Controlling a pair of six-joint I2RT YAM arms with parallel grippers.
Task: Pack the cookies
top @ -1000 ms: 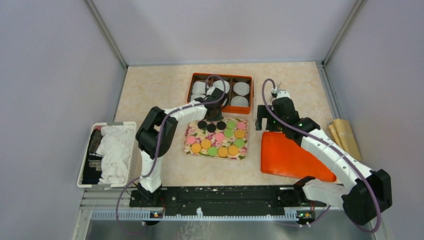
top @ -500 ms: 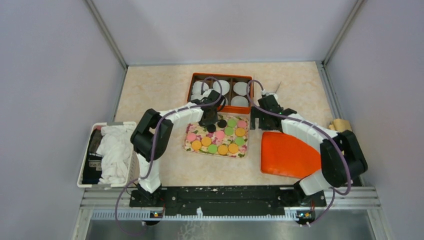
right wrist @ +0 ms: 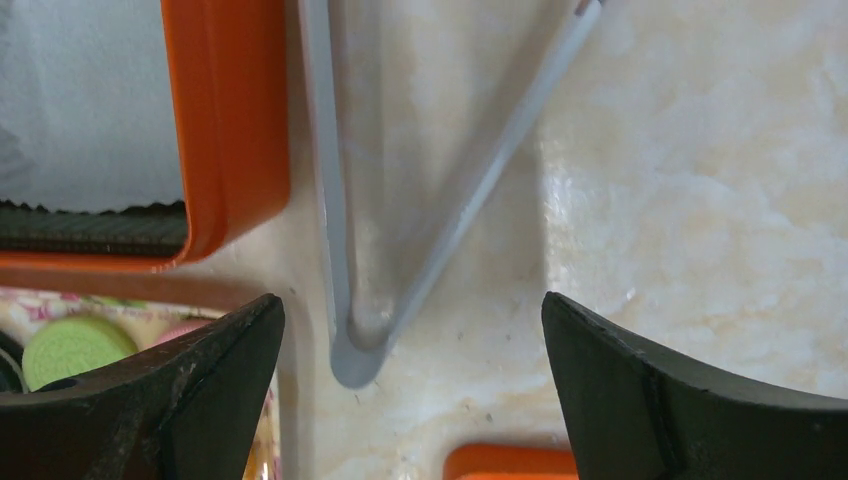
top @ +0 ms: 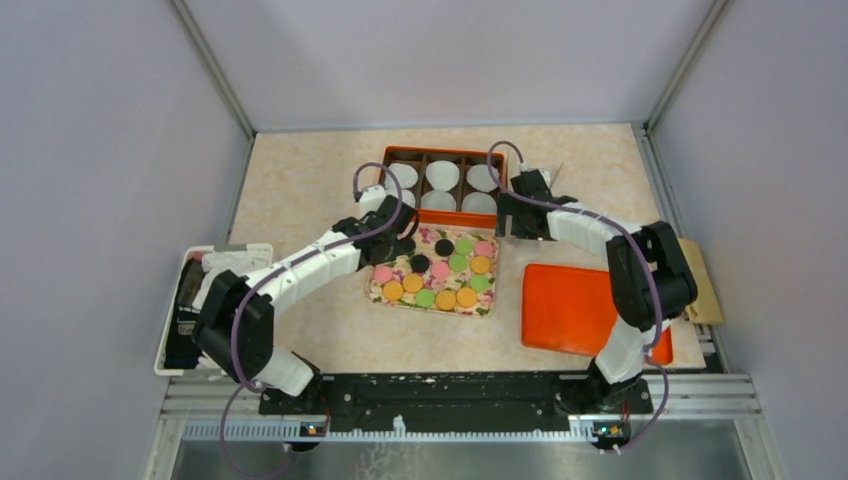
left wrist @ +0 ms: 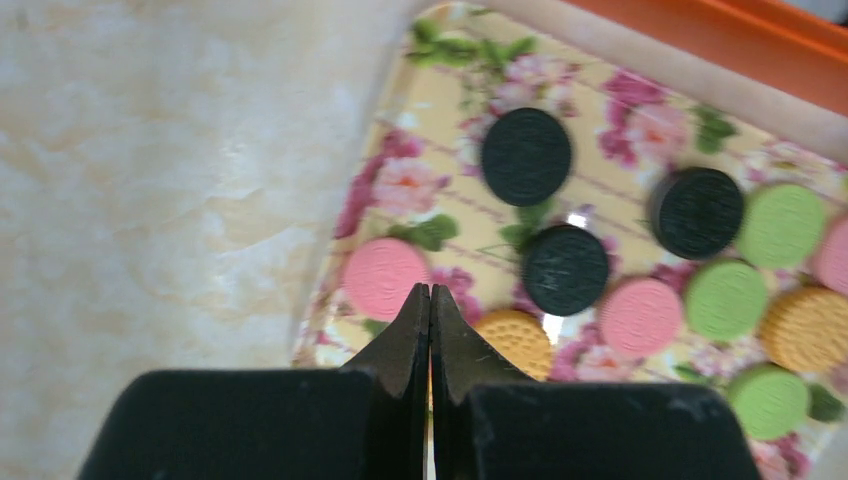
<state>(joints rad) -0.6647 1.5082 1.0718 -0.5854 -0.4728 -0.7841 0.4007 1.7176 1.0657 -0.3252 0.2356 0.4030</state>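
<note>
The left fingers [left wrist: 430,345] are pressed flat together with nothing held between them. Their tips hang over the floral tray [left wrist: 445,105] just beside a pink cookie and an orange one. They do not touch the tray surface. In the top view they sit at the tray's 10 o'clock corner.

The cookies [top: 442,271] all lie flat on that tray at the middle of the worktop [top: 300,180]: three black ones toward 11 o'clock, with pink, green and orange ones filling the rest.

The right fingers [right wrist: 640,400] are spread wide and grip nothing. Between them on the worktop lies a pair of grey tongs [right wrist: 350,355], its bend toward the camera.

The orange box [top: 465,218] of white paper cups [top: 441,175] stands at 12 o'clock from the tray. The right fingers are at its 3 o'clock side. An orange lid [top: 580,310] lies at the tray's 3 o'clock.
</note>
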